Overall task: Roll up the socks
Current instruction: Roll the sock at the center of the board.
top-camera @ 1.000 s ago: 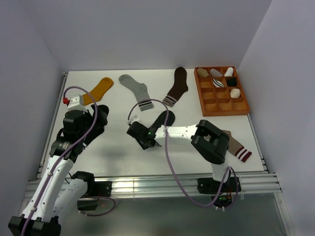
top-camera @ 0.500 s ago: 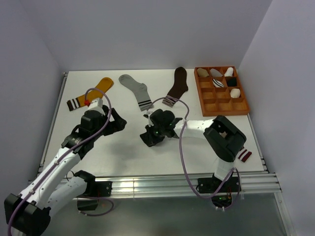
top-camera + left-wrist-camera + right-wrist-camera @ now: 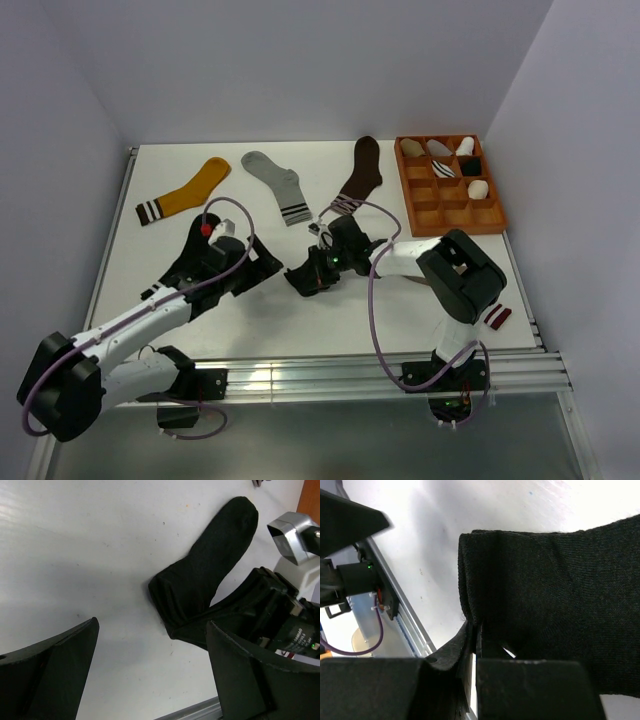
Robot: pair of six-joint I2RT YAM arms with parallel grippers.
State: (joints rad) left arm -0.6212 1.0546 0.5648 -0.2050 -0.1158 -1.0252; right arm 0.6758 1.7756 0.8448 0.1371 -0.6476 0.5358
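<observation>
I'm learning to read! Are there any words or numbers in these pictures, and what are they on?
Nothing readable.
Tiny white print on the body of the right gripper, in the left wrist view: too small and blurred to read.
The black sock it pinches: no writing.

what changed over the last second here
The left gripper swung right, away from the mustard-yellow sock toward the charcoal-black sock, jaws open. The right gripper stayed shut on that sock's folded end while its elbow shifted right. The mustard-yellow sock, grey sock, brown sock and tray stayed put.
</observation>
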